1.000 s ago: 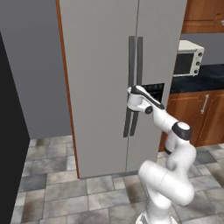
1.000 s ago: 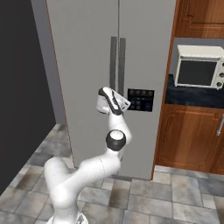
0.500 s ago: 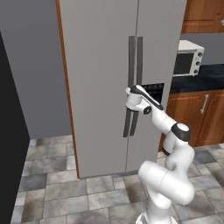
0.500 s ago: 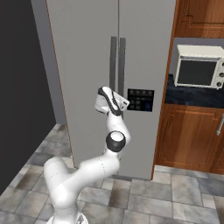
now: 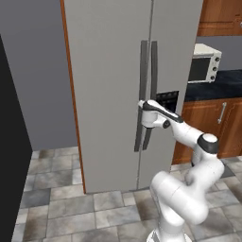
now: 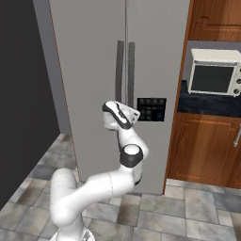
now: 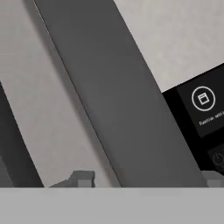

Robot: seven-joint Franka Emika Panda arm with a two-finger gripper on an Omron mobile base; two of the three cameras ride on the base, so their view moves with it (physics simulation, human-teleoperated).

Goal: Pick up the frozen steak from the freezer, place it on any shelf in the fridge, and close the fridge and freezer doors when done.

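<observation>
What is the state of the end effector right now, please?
End effector: open, its fingertips on either side of the right door's bar handle, not yet closed on it.

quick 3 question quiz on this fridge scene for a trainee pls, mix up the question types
1. True or false: the two tall flat grey doors are both shut.
2. Which appliance stands to the right of the doors? A) boxy white microwave B) steel kettle C) red toaster
3. Fill in: the open claw straddles the dark grey vertical bar handle next to the small black ____ panel.

Key: 1 false; 2 A; 3 dispenser
</observation>
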